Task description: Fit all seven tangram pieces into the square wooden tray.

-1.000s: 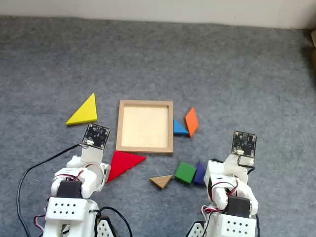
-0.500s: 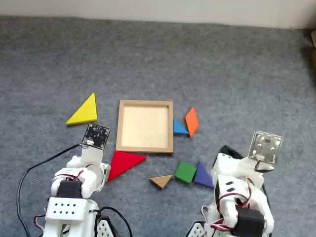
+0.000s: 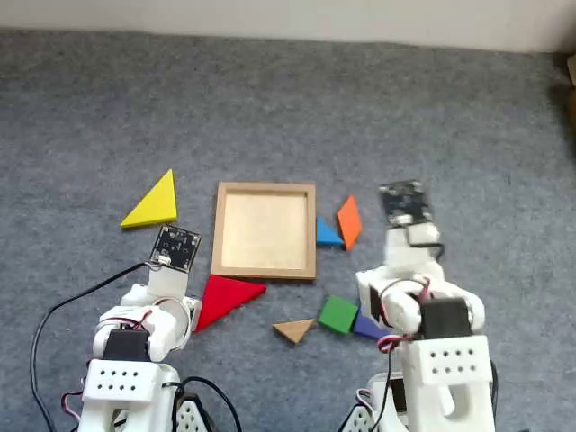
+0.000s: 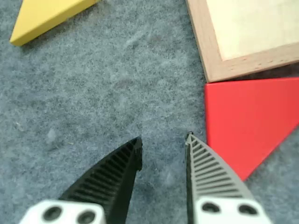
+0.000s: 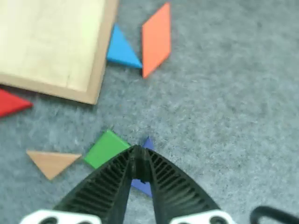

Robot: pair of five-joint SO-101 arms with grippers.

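The square wooden tray (image 3: 265, 268) lies with nothing in it. Around it lie a yellow triangle (image 3: 155, 202), a red triangle (image 3: 225, 298), a tan triangle (image 3: 294, 330), a green square (image 3: 338, 314), a blue triangle (image 3: 328, 233) and an orange parallelogram (image 3: 349, 221). A purple triangle (image 3: 365, 326) is partly hidden under the right arm. My left gripper (image 4: 163, 140) stands open above the carpet, just beside the red triangle (image 4: 243, 121). My right gripper (image 5: 138, 151) is shut and holds nothing, its tips over the purple triangle (image 5: 148, 143) next to the green square (image 5: 106, 148).
Grey carpet covers the whole table. A black cable (image 3: 63, 310) runs along the left arm's base. The carpet beyond the tray and to the far right is open room.
The right arm rose, then swung forward and left, so its wrist now sits near the orange parallelogram and covers part of the purple triangle. The left arm has kept still.
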